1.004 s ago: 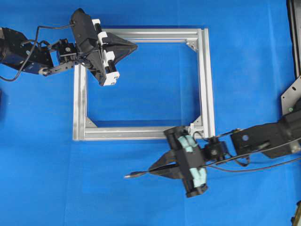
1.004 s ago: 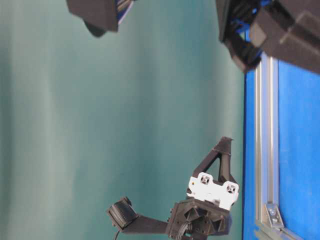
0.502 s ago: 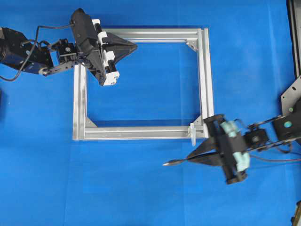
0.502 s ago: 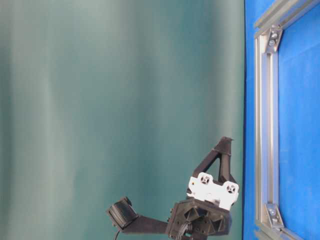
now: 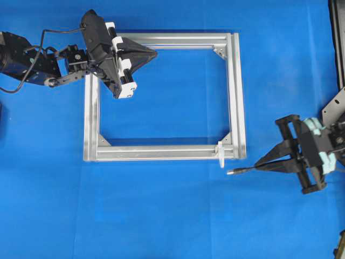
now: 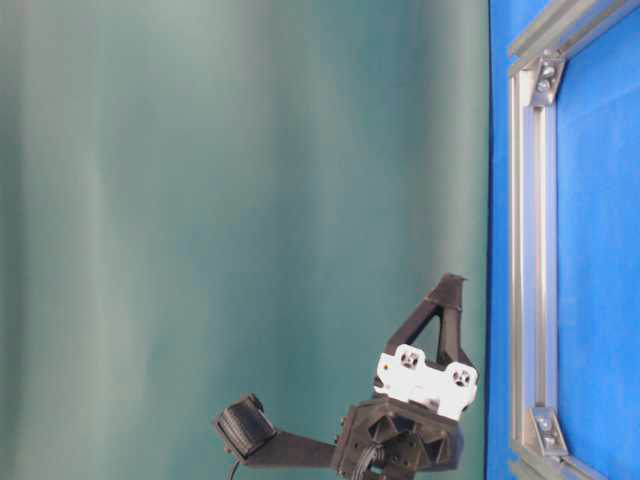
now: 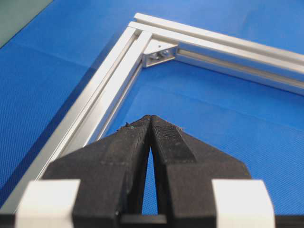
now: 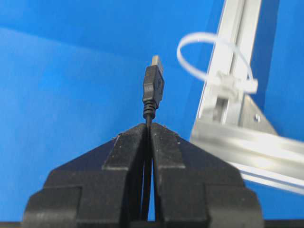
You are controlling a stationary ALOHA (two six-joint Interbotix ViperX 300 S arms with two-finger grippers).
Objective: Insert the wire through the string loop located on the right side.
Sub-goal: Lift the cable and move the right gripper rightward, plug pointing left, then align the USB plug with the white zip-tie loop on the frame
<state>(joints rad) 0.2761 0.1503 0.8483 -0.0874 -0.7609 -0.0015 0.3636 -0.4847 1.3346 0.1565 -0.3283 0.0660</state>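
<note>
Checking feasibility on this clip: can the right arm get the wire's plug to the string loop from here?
Probably yes. The right gripper is shut on the wire, and only bare blue mat lies between the plug and the string loop; it sits slightly off line.

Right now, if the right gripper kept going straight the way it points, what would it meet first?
Probably nothing soon. The right gripper, shut on the wire, points left just below the frame's lower bar. The string loop sits slightly to the right of the plug's line, so it would likely pass beside it; depth is unclear.
</note>
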